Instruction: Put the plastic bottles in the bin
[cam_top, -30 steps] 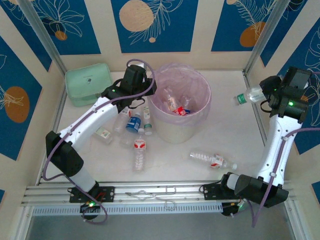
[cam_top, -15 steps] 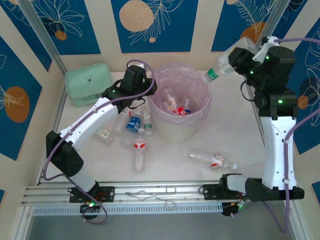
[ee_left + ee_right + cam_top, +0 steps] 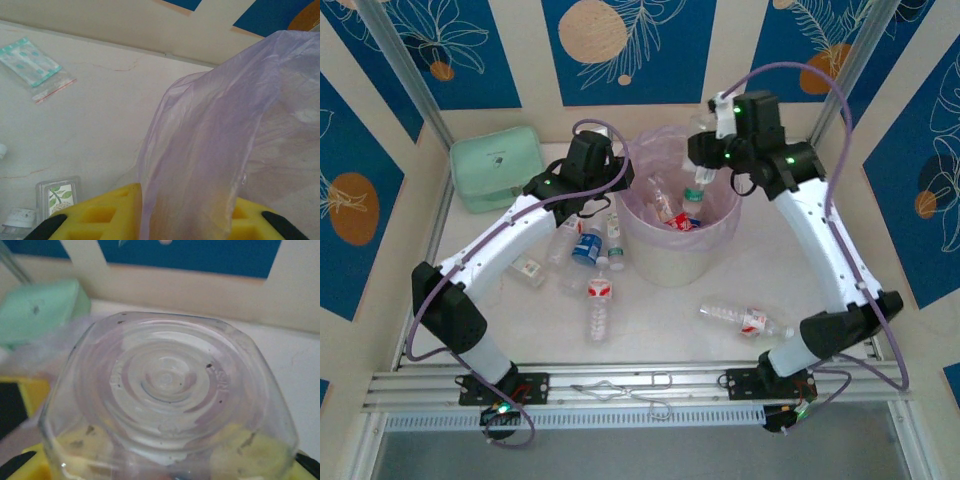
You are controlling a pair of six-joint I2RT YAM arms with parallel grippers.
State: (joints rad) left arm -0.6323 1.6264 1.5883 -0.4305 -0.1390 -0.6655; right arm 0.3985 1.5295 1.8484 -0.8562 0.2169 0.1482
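The white bin (image 3: 672,262) has a translucent pink bag (image 3: 720,165) as a liner and stands mid-table with a few plastic bottles (image 3: 672,212) inside. My left gripper (image 3: 612,178) is at the bin's left rim, part open around a fold of the bag (image 3: 210,150), which runs between its yellow fingers (image 3: 105,212). My right gripper (image 3: 708,160) hovers over the bin's far rim, shut on a clear green-labelled bottle (image 3: 700,188) that hangs cap-down over the opening. That bottle's base (image 3: 167,385) faces the right wrist camera. Several bottles lie on the table: blue-labelled (image 3: 586,247), red-labelled (image 3: 600,298), and one at front right (image 3: 745,320).
A mint-green plastic box (image 3: 497,165) lies at the back left. A small flat packet (image 3: 528,270) rests beside the left arm, and a teal-patterned sachet (image 3: 31,64) lies on the table. Metal posts and patterned walls close in the sides and back.
My right arm has swung left from the right wall, carrying the green-labelled bottle until it hangs over the bin. The left arm has stayed at the bin's rim.
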